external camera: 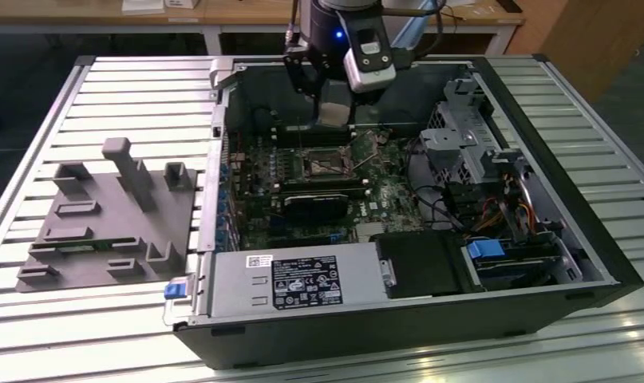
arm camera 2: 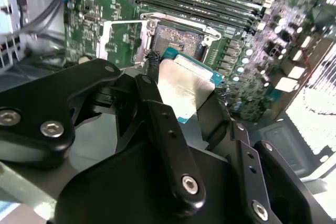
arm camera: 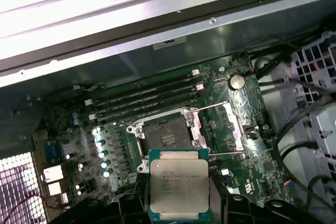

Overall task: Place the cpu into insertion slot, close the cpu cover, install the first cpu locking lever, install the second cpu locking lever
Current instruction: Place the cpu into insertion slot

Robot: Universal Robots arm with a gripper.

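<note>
The claw (arm camera 2: 185,80) clamps the cpu (arm camera: 178,184) by two opposite edges, silvery top showing, above the motherboard (arm camera: 262,169) and just short of the bare insertion slot (arm camera: 168,137) beside the memory slots (arm camera: 147,98). The cpu cover (arm camera: 232,124) lies flipped open alongside.

Slatted metal table (external camera: 130,80), bearing open computer case (external camera: 407,331), grey holder (external camera: 92,227)

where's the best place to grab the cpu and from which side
Pinch two opposite side edges, coming from above its flat top. The cpu is a thin flat square, so the edges are the only purchase; the gripper holds it that way now.
</note>
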